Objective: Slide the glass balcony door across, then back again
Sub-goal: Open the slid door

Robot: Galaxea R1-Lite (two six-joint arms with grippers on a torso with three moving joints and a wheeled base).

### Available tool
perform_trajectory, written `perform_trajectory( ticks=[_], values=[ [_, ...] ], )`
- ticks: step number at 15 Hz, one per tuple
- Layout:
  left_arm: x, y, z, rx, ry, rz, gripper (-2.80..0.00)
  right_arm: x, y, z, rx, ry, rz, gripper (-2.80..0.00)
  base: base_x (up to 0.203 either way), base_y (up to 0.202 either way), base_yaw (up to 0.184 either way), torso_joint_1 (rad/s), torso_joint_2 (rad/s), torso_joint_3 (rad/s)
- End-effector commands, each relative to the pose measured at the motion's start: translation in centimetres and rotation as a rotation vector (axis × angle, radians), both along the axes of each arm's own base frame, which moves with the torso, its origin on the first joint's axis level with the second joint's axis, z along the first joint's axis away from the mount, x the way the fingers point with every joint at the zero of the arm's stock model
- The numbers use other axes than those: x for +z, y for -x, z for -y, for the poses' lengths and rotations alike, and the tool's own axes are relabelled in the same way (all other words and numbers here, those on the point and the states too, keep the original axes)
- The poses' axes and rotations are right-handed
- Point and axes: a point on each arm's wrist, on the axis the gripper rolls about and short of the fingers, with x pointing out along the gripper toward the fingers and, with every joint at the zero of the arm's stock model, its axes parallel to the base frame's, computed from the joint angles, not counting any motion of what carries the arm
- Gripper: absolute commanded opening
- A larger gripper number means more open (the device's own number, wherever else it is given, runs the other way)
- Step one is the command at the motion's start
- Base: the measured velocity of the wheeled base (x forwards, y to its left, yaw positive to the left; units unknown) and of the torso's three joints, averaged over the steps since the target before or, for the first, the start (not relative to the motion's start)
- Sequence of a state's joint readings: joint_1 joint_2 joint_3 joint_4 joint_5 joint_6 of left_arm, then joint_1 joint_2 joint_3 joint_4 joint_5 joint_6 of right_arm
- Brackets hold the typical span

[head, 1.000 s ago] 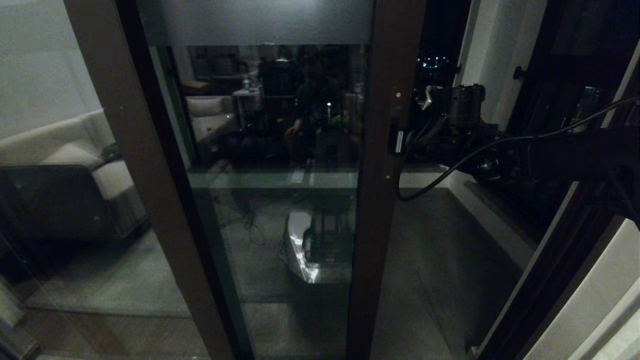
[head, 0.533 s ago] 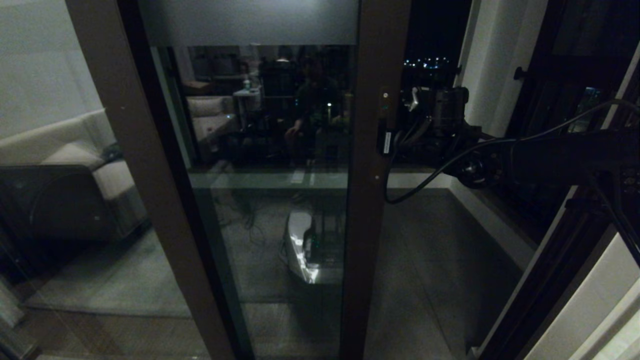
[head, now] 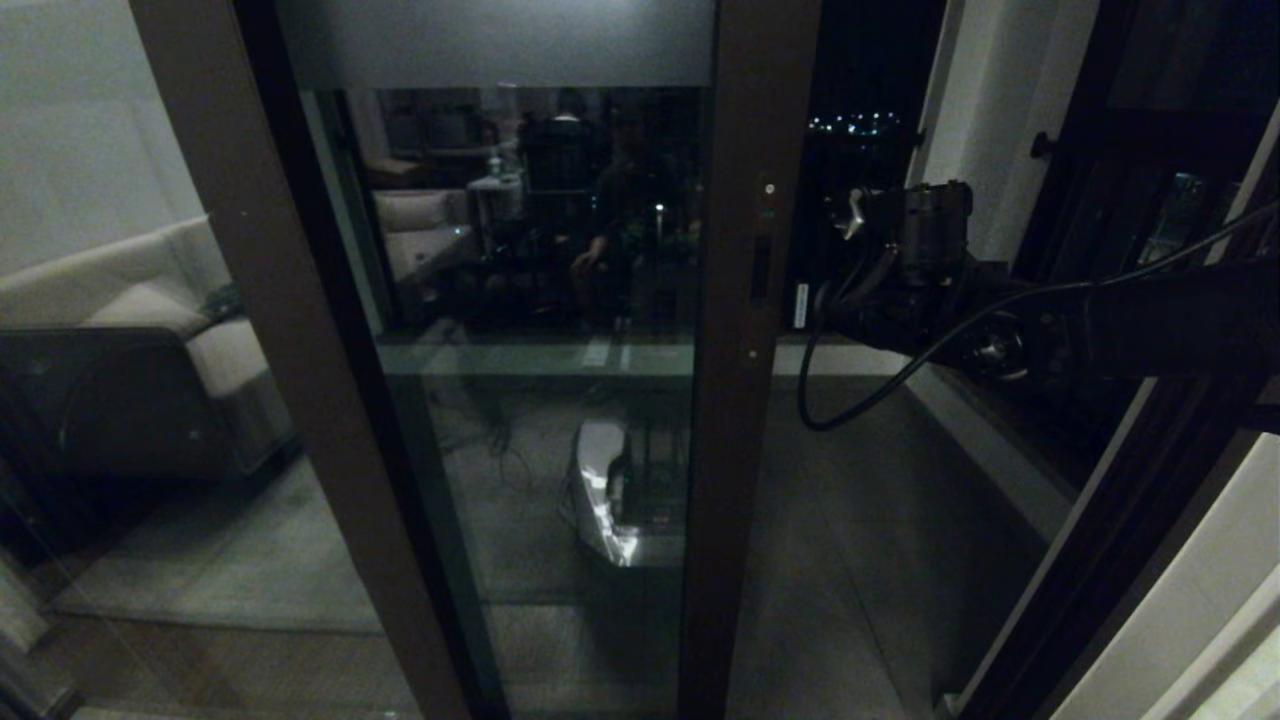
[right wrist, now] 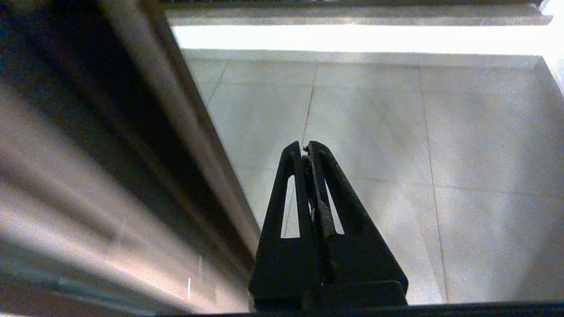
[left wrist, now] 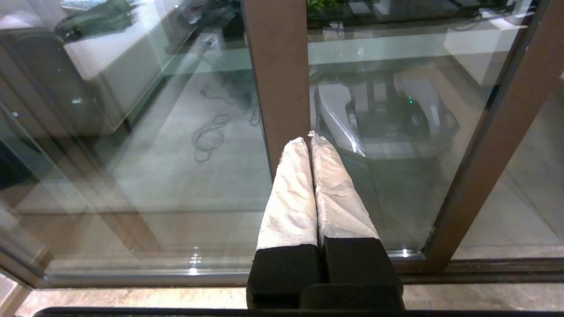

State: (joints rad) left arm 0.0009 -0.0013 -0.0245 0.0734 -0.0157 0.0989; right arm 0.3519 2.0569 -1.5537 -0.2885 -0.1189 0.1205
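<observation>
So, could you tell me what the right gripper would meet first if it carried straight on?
Probably the tiled balcony floor: the shut right gripper points past the glass balcony door, nothing between, though depth is unclear.

The head view is very dim: night outside, with only a few small city lights (head: 848, 124) far off. The glass of the door (head: 540, 330) mirrors the lit room behind, so reflections overlay what lies beyond it. Straight frames lean outward at the picture's edges. Both wrist views are far brighter. In the left wrist view pale reflections wash over the glass. In the right wrist view the door frame (right wrist: 110, 154) is smeared, and the far ledge (right wrist: 352, 37) is overexposed.
</observation>
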Motion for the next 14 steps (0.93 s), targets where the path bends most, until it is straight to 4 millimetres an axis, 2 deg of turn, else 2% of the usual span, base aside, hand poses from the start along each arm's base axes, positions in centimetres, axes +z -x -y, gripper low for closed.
perform_trajectory(
  ticks=[1,7,9,11,14],
  values=[
    [0.0,0.0,0.0,0.0,-0.001,0.0,-2.8,2.8,3.8,2.1,-0.013,-0.018,0.028,-2.8,0.0,0.0,0.0,0.0,0.0,0.0],
    [0.0,0.0,0.0,0.0,-0.001,-0.001,-2.8,3.9,13.4,7.2,-0.08,-0.011,-0.027,-2.8,0.0,0.0,0.0,0.0,0.0,0.0],
    [0.0,0.0,0.0,0.001,-0.001,0.0,-2.8,4.2,16.6,8.4,-0.088,-0.003,-0.056,-2.8,0.0,0.0,0.0,0.0,0.0,0.0],
    [0.0,0.0,0.0,0.001,-0.001,0.0,-2.8,3.2,19.2,9.1,-0.091,0.013,-0.111,-2.8,0.0,0.0,0.0,0.0,0.0,0.0],
    [0.0,0.0,0.0,0.001,-0.001,0.0,-2.8,3.5,24.3,10.5,-0.096,-0.003,-0.052,-2.8,0.0,0.0,0.0,0.0,0.0,0.0]
  ],
)
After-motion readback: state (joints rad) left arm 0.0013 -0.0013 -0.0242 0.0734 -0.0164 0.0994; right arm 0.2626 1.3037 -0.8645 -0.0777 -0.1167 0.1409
